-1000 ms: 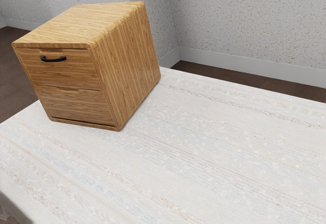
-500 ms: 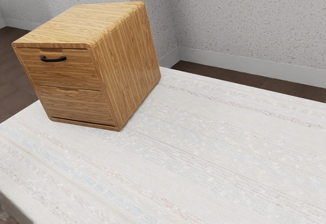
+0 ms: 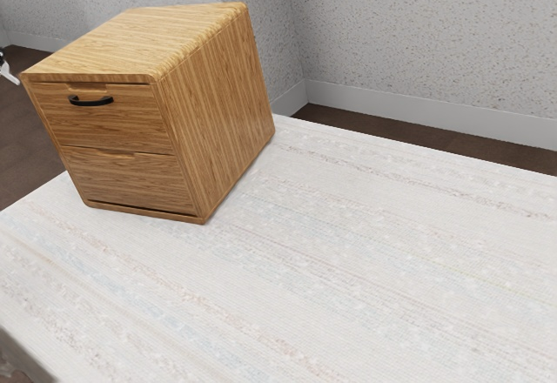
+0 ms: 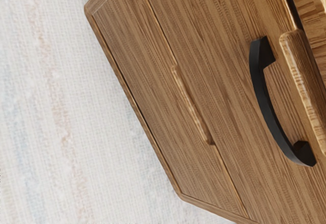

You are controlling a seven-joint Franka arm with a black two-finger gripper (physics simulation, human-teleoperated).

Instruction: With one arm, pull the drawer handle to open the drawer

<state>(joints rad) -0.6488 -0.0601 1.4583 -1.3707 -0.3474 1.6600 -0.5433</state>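
The cabinet (image 3: 218, 96) is sitting on the table (image 3: 365, 270). The handle (image 3: 90, 101) is sitting on the cabinet's upper drawer (image 3: 113, 122); the lower drawer (image 3: 130, 178) is lying beneath it. I am facing the cabinet's front.

A pale tabletop (image 3: 365, 261) stands before speckled grey walls (image 3: 418, 26), above dark floor (image 3: 17, 152).

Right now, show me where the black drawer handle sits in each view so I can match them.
Exterior view: black handle on the upper drawer front, at the exterior view's left.
Wrist view: black handle seen close up, on that same drawer front.
Shared landmark: the pale notch between the two drawer fronts.
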